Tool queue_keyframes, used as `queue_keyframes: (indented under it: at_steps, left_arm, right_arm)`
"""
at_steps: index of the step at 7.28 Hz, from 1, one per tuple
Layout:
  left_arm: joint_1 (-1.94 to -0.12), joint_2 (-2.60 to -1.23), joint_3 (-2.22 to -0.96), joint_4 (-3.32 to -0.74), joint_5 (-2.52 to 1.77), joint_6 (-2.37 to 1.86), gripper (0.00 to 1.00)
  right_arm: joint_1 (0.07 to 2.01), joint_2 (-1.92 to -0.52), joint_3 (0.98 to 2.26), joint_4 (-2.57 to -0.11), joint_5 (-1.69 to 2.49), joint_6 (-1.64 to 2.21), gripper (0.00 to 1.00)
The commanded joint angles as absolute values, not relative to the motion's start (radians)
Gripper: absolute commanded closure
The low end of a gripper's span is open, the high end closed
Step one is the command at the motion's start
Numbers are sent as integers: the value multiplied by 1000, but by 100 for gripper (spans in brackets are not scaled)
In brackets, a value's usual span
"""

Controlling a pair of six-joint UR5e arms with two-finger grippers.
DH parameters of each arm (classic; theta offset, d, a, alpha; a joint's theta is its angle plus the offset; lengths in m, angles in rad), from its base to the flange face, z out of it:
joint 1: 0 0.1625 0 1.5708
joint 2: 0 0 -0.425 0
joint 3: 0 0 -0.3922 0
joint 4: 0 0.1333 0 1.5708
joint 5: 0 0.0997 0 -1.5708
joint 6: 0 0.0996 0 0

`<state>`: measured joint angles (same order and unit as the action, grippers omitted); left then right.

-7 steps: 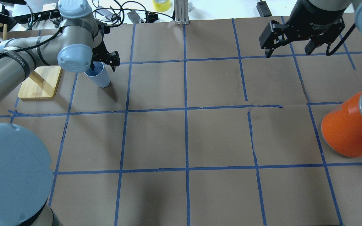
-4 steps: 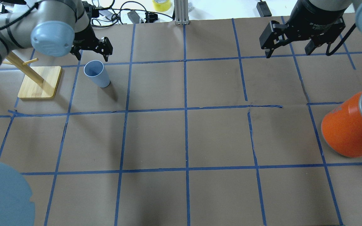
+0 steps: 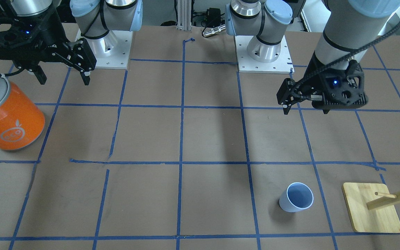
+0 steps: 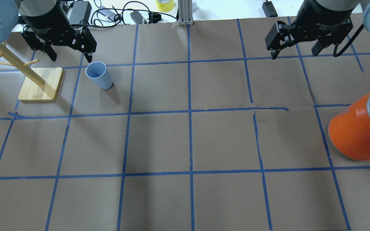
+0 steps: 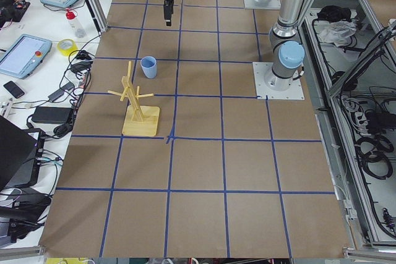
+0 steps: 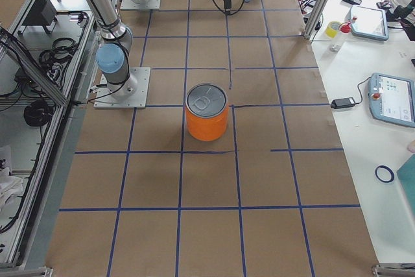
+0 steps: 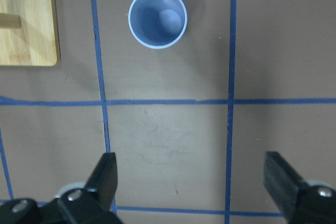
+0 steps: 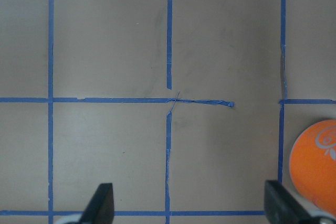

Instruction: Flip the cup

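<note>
The cup (image 4: 99, 75) is a pale bluish-white tumbler that stands upright, mouth up, on the brown paper at the far left of the overhead view. It also shows in the front view (image 3: 296, 197) and in the left wrist view (image 7: 157, 18). My left gripper (image 4: 71, 55) is open and empty, raised above the table just beyond the cup and apart from it; the left wrist view (image 7: 193, 182) looks straight down into the cup. My right gripper (image 4: 294, 53) is open and empty, high over the far right of the table.
A wooden peg stand on a bamboo base (image 4: 40, 84) is close to the cup's left. A large orange can (image 4: 355, 134) with a silver lid stands at the right edge. Cables and a yellow tape roll (image 4: 165, 4) lie beyond the table's far edge.
My left gripper let go of the cup's rim, rose and drew back and to the left. The cup stays upright in the same spot. The right arm has not moved.
</note>
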<state>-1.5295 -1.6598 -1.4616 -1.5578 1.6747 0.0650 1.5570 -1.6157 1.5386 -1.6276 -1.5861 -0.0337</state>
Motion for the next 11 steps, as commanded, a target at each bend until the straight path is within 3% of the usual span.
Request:
queue_keyframes:
  at_steps: [1,11]
  left_arm:
    - [-1532,-1594,-1520,-1577,1669,64,0]
    - [-1525,-1548,-1548,-1637,1577,67,0]
  right_arm:
    - [1557,-1617,1539,-1628,-1586,-34,0]
    - [1559,-1617,1540,-1628,-1586,-35,0]
